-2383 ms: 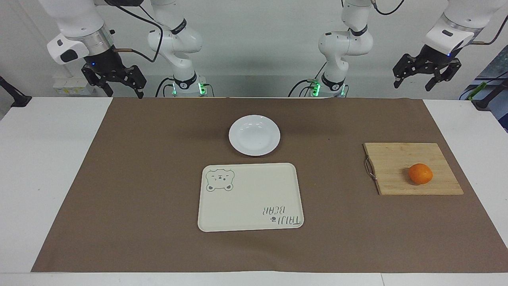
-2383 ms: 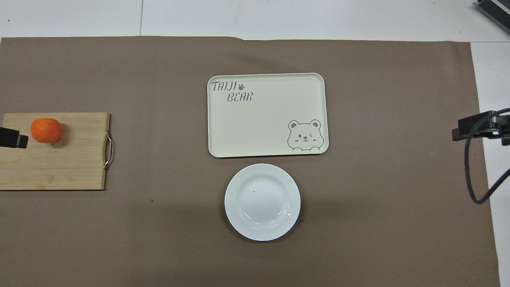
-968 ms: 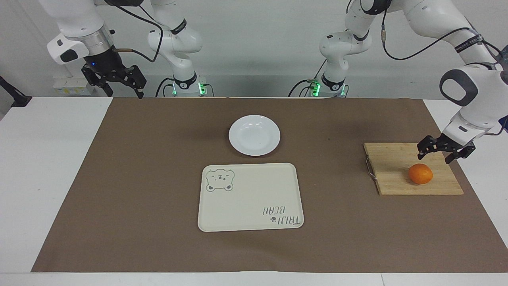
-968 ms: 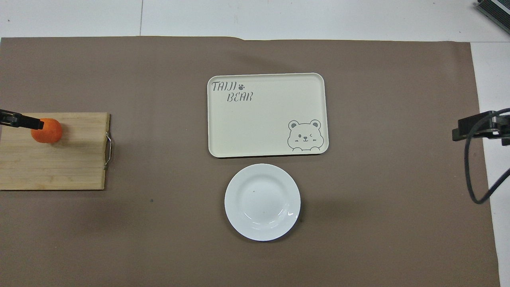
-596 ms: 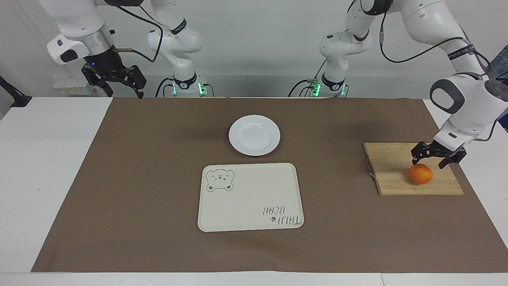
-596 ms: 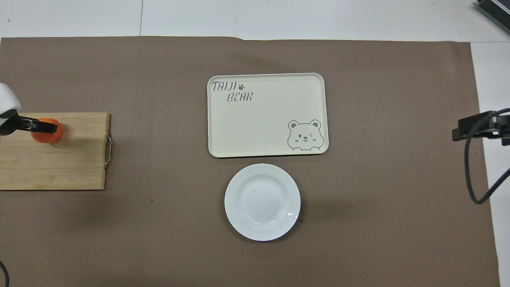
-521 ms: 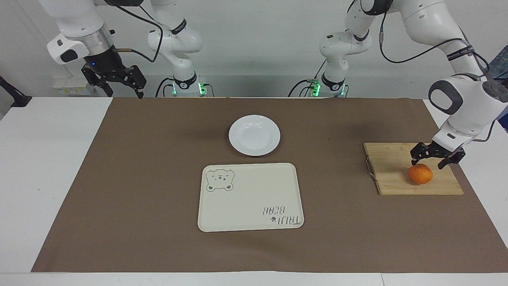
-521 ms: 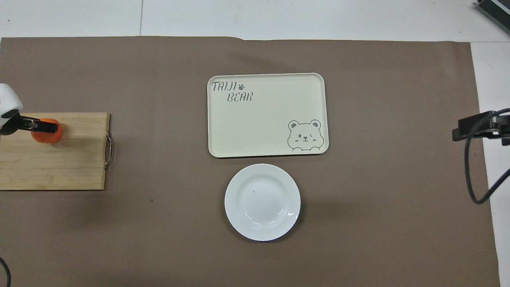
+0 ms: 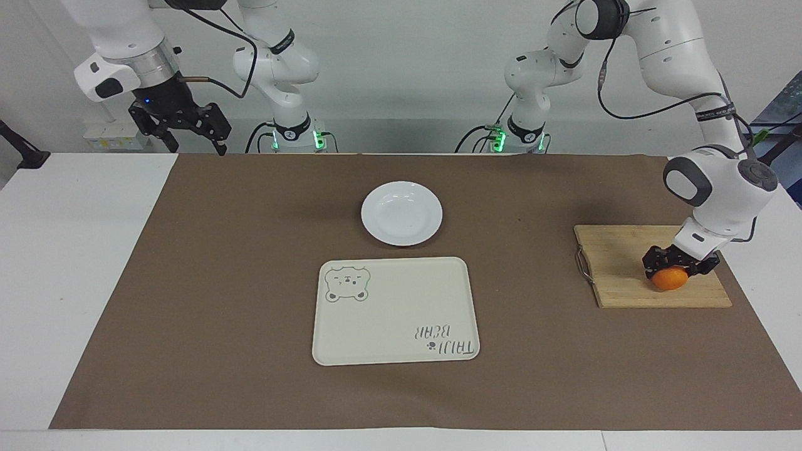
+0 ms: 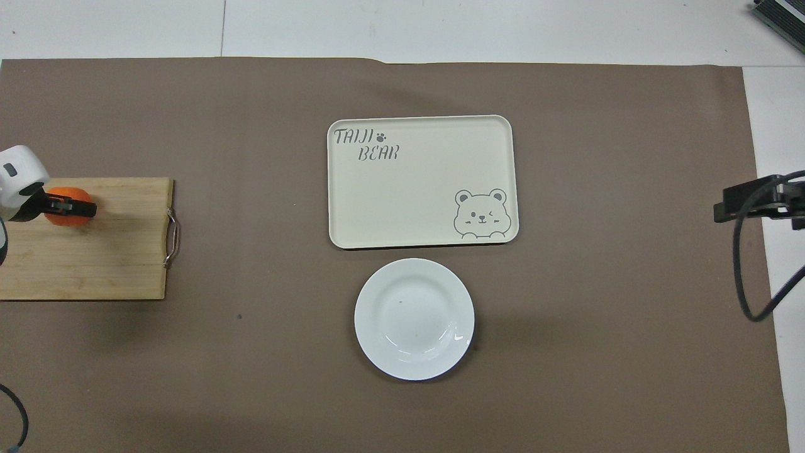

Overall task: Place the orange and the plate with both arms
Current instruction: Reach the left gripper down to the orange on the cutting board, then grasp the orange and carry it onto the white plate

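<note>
While counting, found one orange point(image 9: 669, 280) on one board point(image 9: 617, 269), straddled by left gripper's point(image 9: 679, 269) parted fingers point(image 9: 651, 258). Saw right gripper point(image 9: 188, 141) waiting, spread, above table point(image 9: 75, 250); one plate point(image 9: 401, 213) beside one tray point(image 9: 395, 313) on brown mat point(image 9: 219, 282).

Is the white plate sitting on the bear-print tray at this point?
No: the plate lies on the brown mat, beside the tray and nearer to the robots, with a strip of mat between them.
</note>
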Controlling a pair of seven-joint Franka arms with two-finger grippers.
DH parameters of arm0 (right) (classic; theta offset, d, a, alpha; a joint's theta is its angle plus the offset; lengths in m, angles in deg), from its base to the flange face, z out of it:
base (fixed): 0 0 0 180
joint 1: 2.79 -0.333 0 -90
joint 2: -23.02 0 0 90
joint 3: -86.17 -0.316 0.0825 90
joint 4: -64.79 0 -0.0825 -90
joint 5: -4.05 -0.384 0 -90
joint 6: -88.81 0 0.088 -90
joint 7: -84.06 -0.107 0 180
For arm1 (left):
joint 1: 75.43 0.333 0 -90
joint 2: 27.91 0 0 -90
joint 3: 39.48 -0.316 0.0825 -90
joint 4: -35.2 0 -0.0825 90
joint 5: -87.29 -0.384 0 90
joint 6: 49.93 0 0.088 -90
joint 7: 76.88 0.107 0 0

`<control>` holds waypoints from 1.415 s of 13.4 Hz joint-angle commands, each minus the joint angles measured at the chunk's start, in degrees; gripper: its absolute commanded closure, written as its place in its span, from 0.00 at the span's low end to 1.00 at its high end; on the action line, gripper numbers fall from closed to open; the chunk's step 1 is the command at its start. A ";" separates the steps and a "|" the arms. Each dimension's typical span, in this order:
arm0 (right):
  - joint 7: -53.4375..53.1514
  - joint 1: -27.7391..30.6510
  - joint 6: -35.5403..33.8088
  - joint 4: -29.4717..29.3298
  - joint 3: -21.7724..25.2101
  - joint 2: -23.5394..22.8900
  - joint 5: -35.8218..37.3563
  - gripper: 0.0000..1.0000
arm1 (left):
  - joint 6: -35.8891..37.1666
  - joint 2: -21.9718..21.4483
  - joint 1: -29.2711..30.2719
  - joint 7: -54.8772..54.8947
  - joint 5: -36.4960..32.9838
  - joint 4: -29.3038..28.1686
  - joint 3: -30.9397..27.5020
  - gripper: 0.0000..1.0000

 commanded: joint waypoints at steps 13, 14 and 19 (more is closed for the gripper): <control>-0.77 0.76 -0.32 1.32 -0.33 1.23 -1.13 0.00 | 20.85 -21.72 -23.98 -12.83 0.67 -8.10 0.61 1.00; -0.77 0.76 -0.32 1.32 -0.33 1.23 -1.13 0.00 | 21.02 -22.08 -26.71 -15.57 0.67 -8.47 0.61 1.00; -0.77 0.76 -0.24 1.32 -0.33 1.23 -1.13 0.00 | 12.89 -22.08 -43.57 -36.72 0.67 -13.64 0.78 1.00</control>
